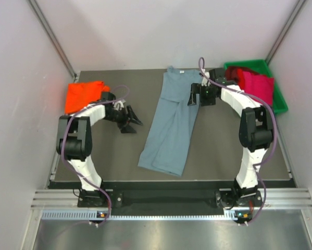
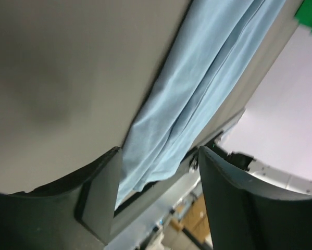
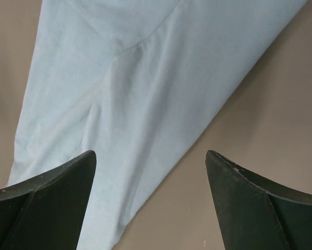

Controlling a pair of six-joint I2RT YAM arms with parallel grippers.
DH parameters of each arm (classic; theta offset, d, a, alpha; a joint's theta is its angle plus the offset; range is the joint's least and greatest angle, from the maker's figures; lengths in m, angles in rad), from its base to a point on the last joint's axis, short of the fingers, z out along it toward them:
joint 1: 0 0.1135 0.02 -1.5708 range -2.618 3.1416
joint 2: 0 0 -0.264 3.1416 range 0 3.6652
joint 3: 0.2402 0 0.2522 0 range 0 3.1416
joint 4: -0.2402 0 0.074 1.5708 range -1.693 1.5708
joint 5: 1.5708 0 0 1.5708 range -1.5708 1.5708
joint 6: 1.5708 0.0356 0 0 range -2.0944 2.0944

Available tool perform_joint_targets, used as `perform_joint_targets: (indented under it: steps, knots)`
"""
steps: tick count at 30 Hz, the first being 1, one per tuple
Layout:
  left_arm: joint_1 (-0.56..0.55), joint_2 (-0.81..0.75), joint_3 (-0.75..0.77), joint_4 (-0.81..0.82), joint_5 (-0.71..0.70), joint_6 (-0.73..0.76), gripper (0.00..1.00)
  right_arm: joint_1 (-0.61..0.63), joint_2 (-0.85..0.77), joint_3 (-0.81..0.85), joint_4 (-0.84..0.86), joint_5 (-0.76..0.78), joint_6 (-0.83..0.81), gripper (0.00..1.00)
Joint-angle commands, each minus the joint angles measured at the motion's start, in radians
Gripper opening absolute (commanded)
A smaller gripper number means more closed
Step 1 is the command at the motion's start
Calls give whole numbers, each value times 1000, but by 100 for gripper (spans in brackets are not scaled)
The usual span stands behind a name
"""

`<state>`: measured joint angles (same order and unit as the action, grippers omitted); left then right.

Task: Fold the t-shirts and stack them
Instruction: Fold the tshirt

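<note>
Shirts lie in three places. The blue shirt (image 1: 171, 125), folded into a long strip, runs down the middle of the desk (image 1: 114, 156), collar at the far end. The orange shirt (image 1: 83, 95) lies folded at the far left. The crimson shirts (image 1: 257, 83) sit in the bin (image 1: 281, 104) at the far right. The left hand (image 1: 133, 126) hangs over bare desk between the orange and blue shirts, jaws partly apart, empty. The right hand (image 1: 192, 95) hovers at the blue shirt's right edge near the collar, jaws wide, holding nothing.

Lab enclosure, white walls (image 1: 156, 31), aluminium base rail (image 1: 171, 200)
</note>
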<state>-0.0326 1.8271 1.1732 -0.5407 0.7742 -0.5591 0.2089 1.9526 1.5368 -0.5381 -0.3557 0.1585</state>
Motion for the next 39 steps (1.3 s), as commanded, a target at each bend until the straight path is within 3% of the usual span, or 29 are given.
perform_joint_targets:
  steps: [1,13,18,25,29,39]
  knots:
    - [-50,21,-4,-2,45,7,66,3,46,95,35,15,-17,86]
    - [-112,219,141,-18,-6,63,59,-39,241,322,40,70,-22,86]
    - [-118,218,178,-102,-50,129,57,-74,278,385,44,110,-8,86]
    - [-118,98,17,-166,-101,162,60,-109,362,499,50,121,1,83]
    - [-116,83,11,-199,-139,200,60,-111,423,548,52,118,4,81]
    - [-124,41,-111,-209,-159,225,56,-101,497,608,59,106,38,65]
